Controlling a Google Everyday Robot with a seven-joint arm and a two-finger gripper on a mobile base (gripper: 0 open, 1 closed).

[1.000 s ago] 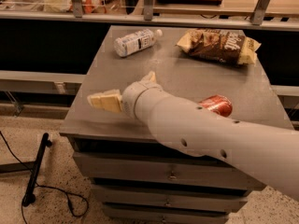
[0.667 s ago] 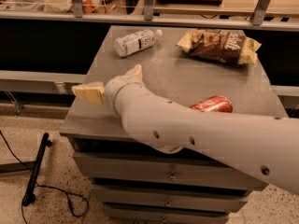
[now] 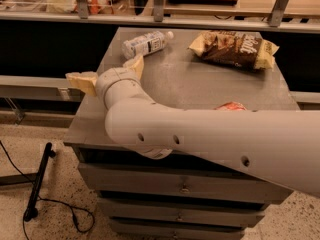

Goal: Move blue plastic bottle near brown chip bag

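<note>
The blue plastic bottle (image 3: pixel 145 43) lies on its side at the far left of the grey cabinet top (image 3: pixel 200 84), white cap pointing right. The brown chip bag (image 3: pixel 234 49) lies flat at the far right, well apart from the bottle. My gripper (image 3: pixel 106 70) is open and empty over the cabinet's left edge, just in front of the bottle. One cream finger (image 3: pixel 81 81) hangs past the left edge and the other finger (image 3: pixel 135 65) is close to the bottle's near side. My thick arm crosses the front of the cabinet.
A red soda can (image 3: pixel 231 106) lies at the front right, mostly hidden behind my arm. The cabinet has drawers (image 3: pixel 185 186) below. A shelf with rails (image 3: pixel 155 4) runs behind it. A black cable and stand (image 3: pixel 37 184) lie on the floor at left.
My arm has swung farther across the cabinet front and the gripper has risen toward the back, nearer the bottle. The arm now covers more of the red can. Bottle and bag have not moved.
</note>
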